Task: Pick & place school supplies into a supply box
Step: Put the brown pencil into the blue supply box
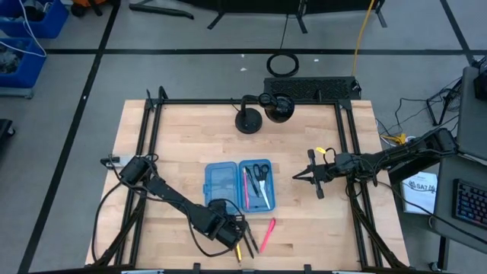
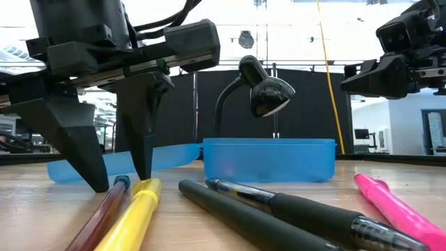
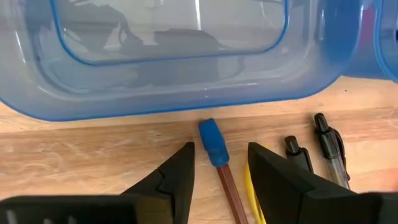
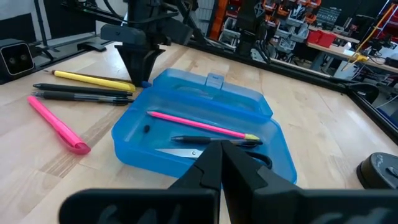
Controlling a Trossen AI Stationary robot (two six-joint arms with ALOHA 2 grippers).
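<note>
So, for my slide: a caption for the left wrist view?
Open left gripper straddles a blue-capped pencil beside the blue box.

1 camera overhead, 1 at tabletop level, 2 wrist-mounted; all share the supply box (image 1: 239, 186).

Robotics lab: framed workbench (image 1: 190, 144), storage bins (image 4: 326, 36).
</note>
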